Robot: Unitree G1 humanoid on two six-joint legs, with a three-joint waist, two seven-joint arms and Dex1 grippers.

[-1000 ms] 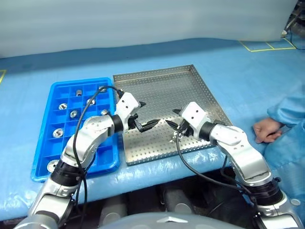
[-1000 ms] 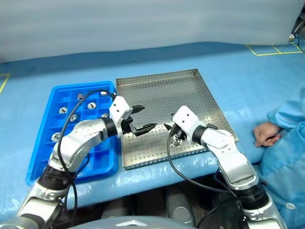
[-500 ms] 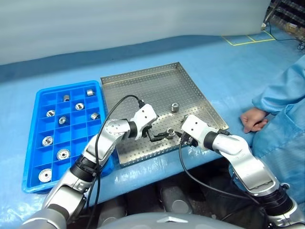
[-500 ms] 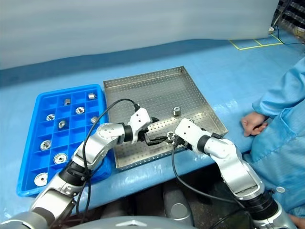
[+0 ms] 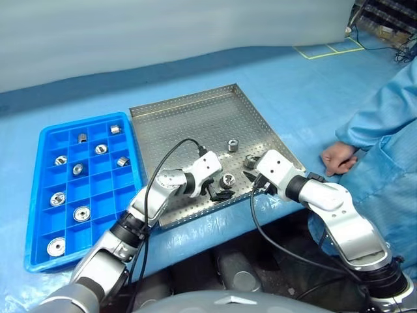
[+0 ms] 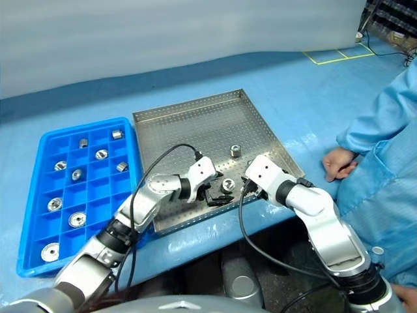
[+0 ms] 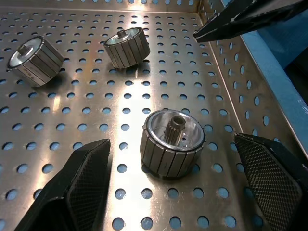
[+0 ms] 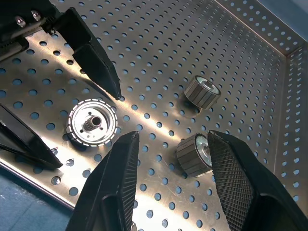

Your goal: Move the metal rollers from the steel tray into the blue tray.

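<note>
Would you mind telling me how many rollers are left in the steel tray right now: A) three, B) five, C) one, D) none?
A: three rollers lie on the steel tray: one upright between the open left gripper's fingers, and two on their sides further along.

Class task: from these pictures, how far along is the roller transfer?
Done: nine metal rollers sit in the blue tray.
In hand: nothing held; the open left gripper straddles one upright roller.
Left: three rollers in the steel tray, one between the left gripper's fingers.
</note>
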